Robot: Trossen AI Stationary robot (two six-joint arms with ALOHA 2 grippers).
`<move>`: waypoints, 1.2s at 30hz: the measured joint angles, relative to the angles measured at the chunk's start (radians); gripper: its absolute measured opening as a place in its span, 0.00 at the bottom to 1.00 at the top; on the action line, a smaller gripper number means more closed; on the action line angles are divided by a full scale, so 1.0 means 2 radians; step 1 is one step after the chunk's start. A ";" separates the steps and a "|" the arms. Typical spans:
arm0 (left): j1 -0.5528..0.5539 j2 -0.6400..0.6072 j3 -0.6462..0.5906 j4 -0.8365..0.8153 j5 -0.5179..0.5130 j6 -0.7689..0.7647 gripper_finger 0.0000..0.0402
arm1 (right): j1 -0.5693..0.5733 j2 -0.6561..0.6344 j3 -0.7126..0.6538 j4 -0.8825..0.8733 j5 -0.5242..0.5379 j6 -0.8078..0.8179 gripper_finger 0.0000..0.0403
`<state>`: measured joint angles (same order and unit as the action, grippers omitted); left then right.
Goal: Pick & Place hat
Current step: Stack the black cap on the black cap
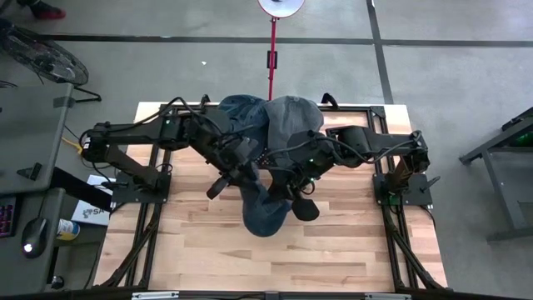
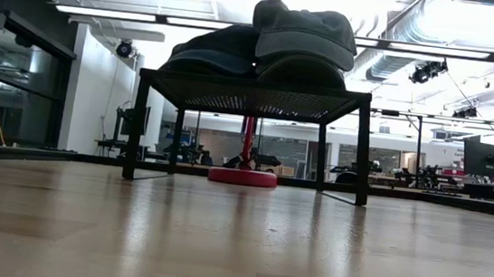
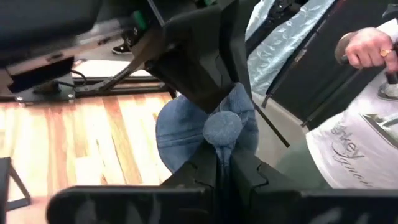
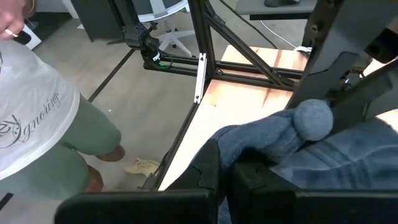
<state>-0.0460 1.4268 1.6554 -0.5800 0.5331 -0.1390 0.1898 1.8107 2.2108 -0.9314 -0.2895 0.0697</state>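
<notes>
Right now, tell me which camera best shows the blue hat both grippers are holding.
The high view: it shows the blue hat hanging over the table, pinched by the left gripper and right gripper. The left wrist view shows its brim and button close up; the right wrist view shows the button and bunched fabric. The low view misses it.

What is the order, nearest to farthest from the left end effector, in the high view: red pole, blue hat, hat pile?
1. blue hat, in the left end effector, at the middle.
2. hat pile, at the back.
3. red pole, beyond the table.
</notes>
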 joint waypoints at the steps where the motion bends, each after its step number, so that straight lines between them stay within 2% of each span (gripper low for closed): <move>1: 0.000 -0.001 0.000 0.001 -0.006 0.000 0.03 | 0.000 0.000 0.000 0.000 0.000 0.000 0.00; 9: 0.000 -0.015 0.000 -0.009 -0.027 0.001 0.01 | 0.000 0.000 0.000 0.004 0.015 0.001 0.04; 12: 0.000 -0.023 0.000 -0.017 -0.030 0.001 0.01 | -0.001 -0.002 0.000 0.007 0.036 0.015 0.12; 17: 0.000 -0.032 0.000 -0.030 -0.046 -0.001 0.01 | -0.014 -0.009 0.000 0.007 0.040 0.041 0.30; 21: 0.000 -0.043 0.000 -0.053 -0.081 -0.012 0.01 | -0.027 -0.027 0.000 0.001 0.047 0.046 0.43; 24: 0.000 -0.055 0.000 -0.067 -0.114 -0.014 0.00 | -0.031 -0.044 0.000 -0.007 0.086 0.056 0.49; 31: 0.000 -0.096 0.000 -0.084 -0.202 -0.020 0.00 | -0.033 -0.082 0.000 -0.024 0.180 0.053 0.52; 36: 0.001 -0.126 0.000 -0.103 -0.273 -0.019 0.00 | -0.033 -0.095 0.000 -0.039 0.218 0.053 0.51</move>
<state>-0.0448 1.1738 1.6554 -0.7854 -0.0139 -0.1774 0.1238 1.6210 2.2112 -1.0091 0.1458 0.1755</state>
